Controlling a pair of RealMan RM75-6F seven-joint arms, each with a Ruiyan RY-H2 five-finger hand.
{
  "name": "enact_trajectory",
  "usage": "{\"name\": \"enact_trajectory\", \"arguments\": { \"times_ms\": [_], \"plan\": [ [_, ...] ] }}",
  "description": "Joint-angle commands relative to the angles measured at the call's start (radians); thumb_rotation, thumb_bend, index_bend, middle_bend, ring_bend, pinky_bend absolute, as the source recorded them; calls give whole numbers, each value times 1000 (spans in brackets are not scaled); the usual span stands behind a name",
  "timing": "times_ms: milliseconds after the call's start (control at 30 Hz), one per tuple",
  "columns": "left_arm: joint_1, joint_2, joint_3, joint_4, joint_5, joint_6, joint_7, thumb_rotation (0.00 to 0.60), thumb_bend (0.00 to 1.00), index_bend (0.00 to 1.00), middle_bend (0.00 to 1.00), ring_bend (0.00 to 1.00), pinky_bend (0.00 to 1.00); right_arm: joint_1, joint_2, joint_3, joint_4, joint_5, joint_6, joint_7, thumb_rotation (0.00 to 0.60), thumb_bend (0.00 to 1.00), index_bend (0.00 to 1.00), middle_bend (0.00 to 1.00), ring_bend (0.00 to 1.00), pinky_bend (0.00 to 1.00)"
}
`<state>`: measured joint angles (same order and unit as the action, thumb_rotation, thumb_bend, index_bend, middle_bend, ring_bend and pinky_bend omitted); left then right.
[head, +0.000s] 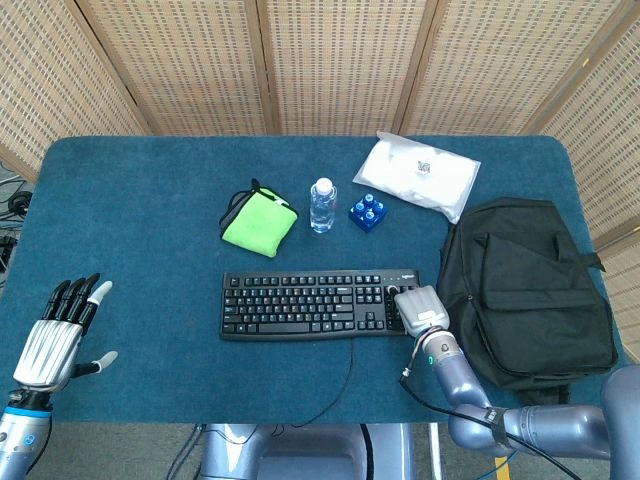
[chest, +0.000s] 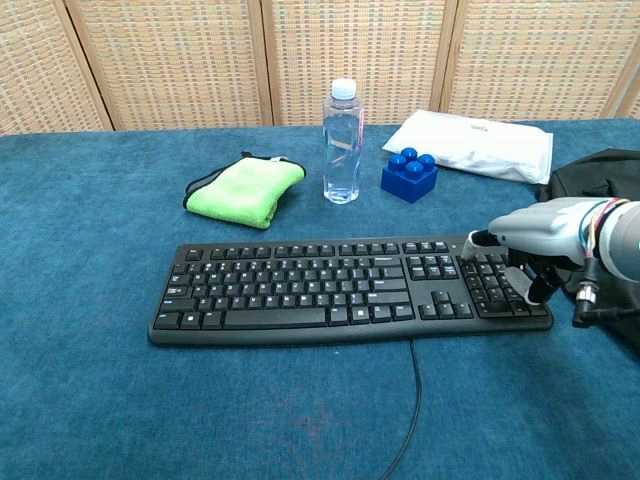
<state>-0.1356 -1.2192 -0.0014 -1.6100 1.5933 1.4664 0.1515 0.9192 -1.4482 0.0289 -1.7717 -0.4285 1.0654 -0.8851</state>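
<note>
— How will the keyboard handle, do you think?

— I judge it is light and stiff, a long flat plastic body. The keys give under pressure, so it is better to take it by the short end or the front edge, not by the key tops. The thin cable at the front edge can drag on the blue cloth.

— Where is it now?

— It lies flat in the middle of the table, near the front, with the black backpack just beside its right end. Behind it stand a green cloth, a water bottle, a blue toy brick and a white packet.

— And the hands?

— The right hand rests over the number pad at the right end, fingers curled down onto the keys; it grasps nothing that I can see. The left hand is released, fingers spread, well apart at the table's left front corner.

— How does the keyboard look?

— Black, full size, with white letters.
</note>
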Motion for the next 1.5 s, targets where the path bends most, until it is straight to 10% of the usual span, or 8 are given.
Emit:
{"name": "enact_trajectory", "arguments": {
  "times_ms": [33, 1067, 1500],
  "plan": [
    [0, 0, 1, 1, 0, -1, 0, 600, 0, 0, 0, 0, 0, 2, -3, -2, 5, 3, -3, 2, 600, 775, 137, 724, 635, 493],
    [-3, 0, 1, 3, -4, -2, -6, 600, 0, 0, 0, 0, 0, -6, 106, 9, -128, -91, 127, 23, 600, 775, 130, 698, 630, 493],
    [-3, -3, 7, -1, 3, -2, 0, 600, 0, 0, 0, 0, 0, -333, 301, -167, -187, -714, 424, 398, 600, 454, 0, 157, 113, 393]
  ]
}}
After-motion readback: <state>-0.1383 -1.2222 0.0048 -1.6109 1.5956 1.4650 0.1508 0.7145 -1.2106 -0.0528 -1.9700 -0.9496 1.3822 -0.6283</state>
